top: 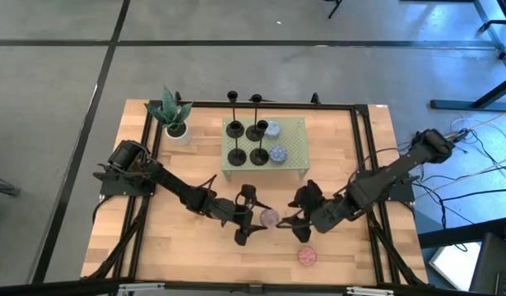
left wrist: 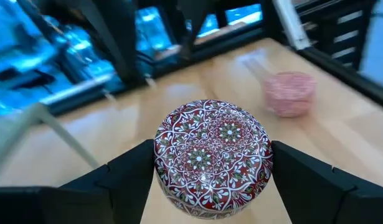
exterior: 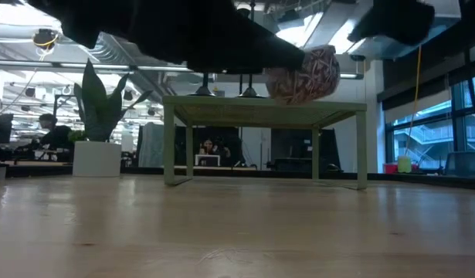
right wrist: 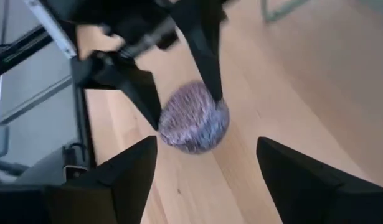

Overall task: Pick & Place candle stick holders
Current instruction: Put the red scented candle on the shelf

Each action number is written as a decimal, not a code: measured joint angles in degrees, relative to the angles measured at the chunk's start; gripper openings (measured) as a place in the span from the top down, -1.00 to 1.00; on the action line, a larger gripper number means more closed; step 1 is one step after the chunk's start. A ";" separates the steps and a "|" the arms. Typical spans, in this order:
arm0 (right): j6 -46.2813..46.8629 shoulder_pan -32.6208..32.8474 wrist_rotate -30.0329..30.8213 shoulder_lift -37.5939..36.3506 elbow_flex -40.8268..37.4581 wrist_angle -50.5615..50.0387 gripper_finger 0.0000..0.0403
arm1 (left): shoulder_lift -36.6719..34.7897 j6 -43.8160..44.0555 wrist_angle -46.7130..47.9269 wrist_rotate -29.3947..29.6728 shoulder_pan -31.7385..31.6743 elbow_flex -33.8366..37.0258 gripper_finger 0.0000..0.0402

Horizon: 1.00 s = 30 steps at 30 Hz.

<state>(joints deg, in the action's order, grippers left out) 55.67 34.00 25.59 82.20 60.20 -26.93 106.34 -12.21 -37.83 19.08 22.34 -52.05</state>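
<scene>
Four black candle stick holders [top: 247, 141] stand on their disc bases on the green perforated stand [top: 294, 136] at the table's far middle. My left gripper [top: 257, 216] reaches in from the left and is shut on a round red-and-white patterned tin [left wrist: 211, 157], which the low view shows lifted above the table [exterior: 303, 75]. My right gripper [top: 298, 215] faces it from the right, just short of the tin, open with nothing between its fingers [right wrist: 207, 162]. My left gripper pinches the patterned tin by its round side wall [left wrist: 161, 163] between the two fingers [left wrist: 126, 174], one on each opposite side. The fingers come nearly level from the table's left. The tin sits lid up, clear of the table.
A pink speckled puck [top: 308, 256] lies on the wood near the front edge, right of centre. Two blue speckled pucks [top: 276, 141] sit on the stand beside the holders. A potted green plant [top: 174, 117] stands at the far left corner.
</scene>
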 joint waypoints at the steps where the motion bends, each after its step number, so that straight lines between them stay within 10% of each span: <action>1: 1.48 -0.02 -0.39 0.36 -0.87 0.44 -0.39 | 0.00 -1.42 -0.70 1.23 -0.01 0.00 -0.43; 11: 7.42 -2.33 -1.73 1.22 -12.59 26.84 -0.40 | 0.00 -7.06 -2.15 4.04 -0.30 0.04 -0.43; 30: 7.98 -6.41 -2.29 1.19 -15.64 31.89 -0.40 | -0.02 -12.30 -6.73 5.47 -0.73 0.00 -0.43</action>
<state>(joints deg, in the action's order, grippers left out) 63.65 27.59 23.30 83.40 44.56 4.95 106.32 -24.51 -44.56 24.54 21.60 -52.05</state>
